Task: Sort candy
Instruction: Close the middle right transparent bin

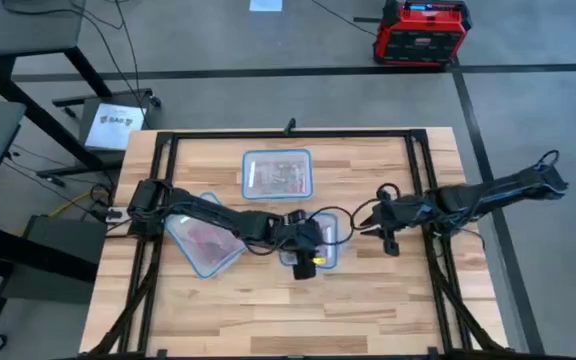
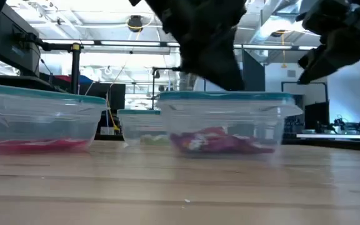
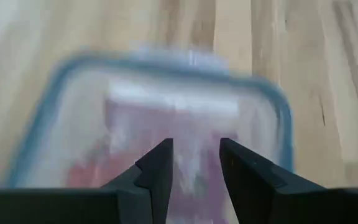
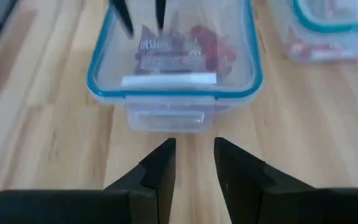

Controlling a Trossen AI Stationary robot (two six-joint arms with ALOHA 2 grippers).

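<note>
Red and pink candy (image 4: 185, 50) lies in a clear container with a bluish rim (image 4: 98, 87) at the table's middle. My left gripper (image 1: 310, 258) hangs over this container, fingers pointing down into it, open, with nothing between them (image 3: 196, 149). My right gripper (image 1: 360, 224) stands just right of the container, above the bare wood, open and pointing at its short wall (image 4: 195, 146). More red candy (image 1: 203, 238) lies in a tilted container at the left, and some in a far container (image 1: 280, 178).
The three containers stand close together around the table's middle; in the low view they are the left one (image 2: 39, 122), the far one (image 2: 142, 125) and the middle one (image 2: 227, 122). Bare wood lies along the near edge (image 1: 288, 320) and at the right (image 1: 408, 290).
</note>
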